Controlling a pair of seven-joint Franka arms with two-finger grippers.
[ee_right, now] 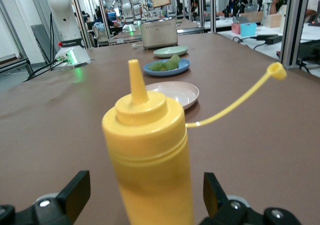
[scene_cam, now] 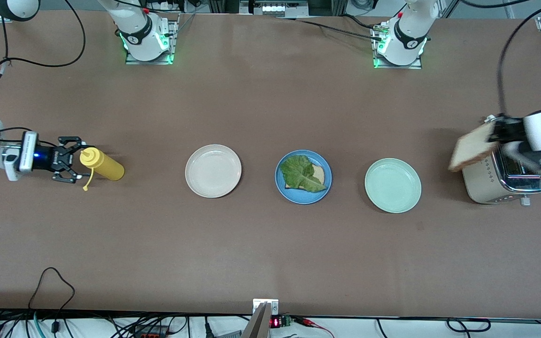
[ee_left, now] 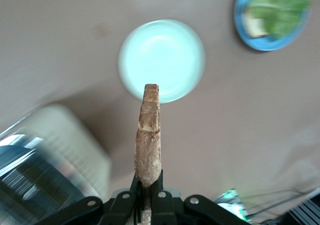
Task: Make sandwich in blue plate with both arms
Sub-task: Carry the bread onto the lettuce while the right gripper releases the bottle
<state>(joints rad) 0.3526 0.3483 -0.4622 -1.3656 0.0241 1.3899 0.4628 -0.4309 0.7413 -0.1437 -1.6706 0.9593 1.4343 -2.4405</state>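
Right gripper (scene_cam: 74, 159) low at the right arm's end of the table, well away from the blue plate (scene_cam: 282, 185), fingers spread wide on either side of the yellow squeeze bottle (scene_cam: 102, 164), not gripping it. Bottle upright on the table between the open fingers (ee_right: 75, 191), nozzle uncapped, cap hanging off on its thin yellow strap (ee_right: 235, 102).

Next toward the blue plate, a beige-white plate (scene_cam: 213, 170), flat on the table, just beside it on the side of the right arm's end.

Blue plate near the middle of the table, holding the lower bread slice (scene_cam: 317, 174) with a crinkled lettuce leaf (scene_cam: 302, 173) laid over most of it. Only parts of that slice's edge showing from under the leaf. No top slice on it yet.

On the blue plate's other side, toward the left arm's end, a pale mint-green plate (scene_cam: 392, 185).

Farther out from the blue plate, at the left arm's end, a beige toaster (scene_cam: 496, 183). Left gripper (scene_cam: 498, 134) up over the toaster, fingers (ee_left: 160, 200) clamped tight on one edge of a second bread slice (scene_cam: 473, 150). Slice held clear of the slots, tilted, sticking out from the gripper toward the plates.
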